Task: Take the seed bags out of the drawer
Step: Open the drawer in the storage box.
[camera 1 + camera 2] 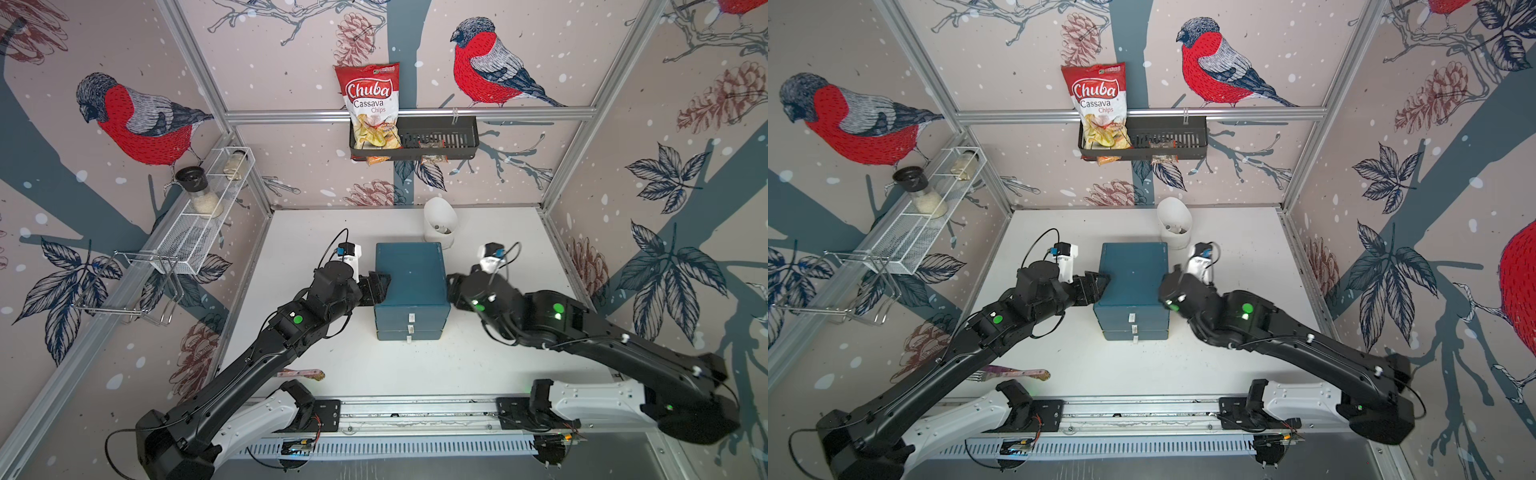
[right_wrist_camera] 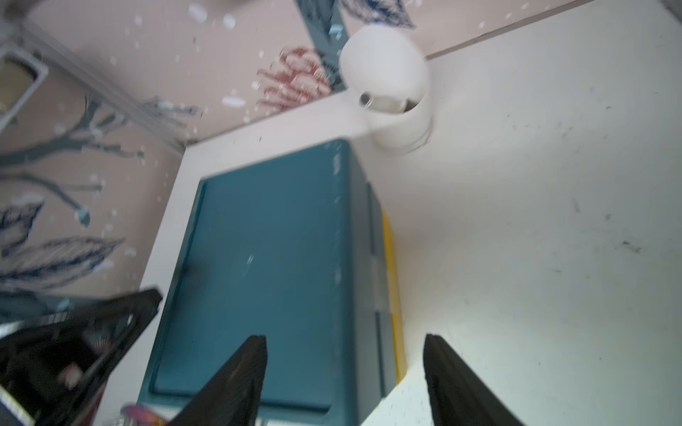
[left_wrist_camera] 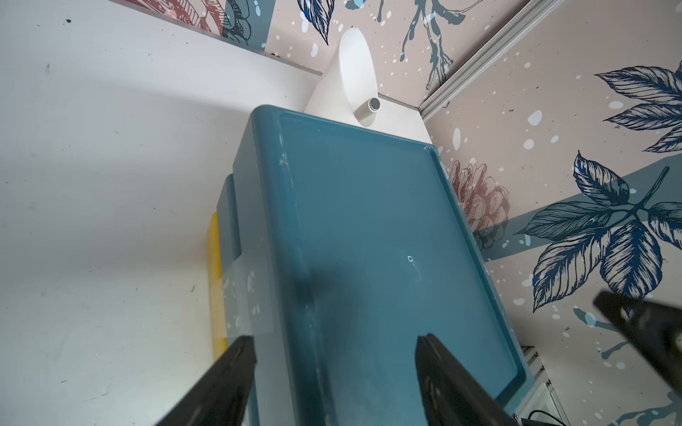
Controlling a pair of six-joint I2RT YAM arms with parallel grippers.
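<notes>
A teal drawer unit point(image 1: 411, 274) point(image 1: 1133, 274) stands mid-table, its three drawers point(image 1: 411, 324) pushed in. The seed bags are hidden. My left gripper point(image 1: 380, 286) point(image 3: 336, 337) is at the unit's left upper edge. It is open, with one finger point(image 3: 236, 369) beside the side wall and the other over the top point(image 3: 369, 239). My right gripper point(image 1: 451, 286) point(image 2: 345, 336) is at the right upper edge, also open. One of its fingers point(image 2: 236, 380) lies over the top point(image 2: 265, 258) and the other hangs outside the wall. Neither holds anything.
A white scoop-shaped cup point(image 1: 440, 224) stands just behind the unit. A yellow strip point(image 3: 216, 280) lies under its base. A pink-handled fork point(image 1: 303, 374) lies front left. On the back wall a black basket point(image 1: 436, 137) holds a Chuba chips bag point(image 1: 370, 104). A wire shelf point(image 1: 208, 220) with jars hangs left.
</notes>
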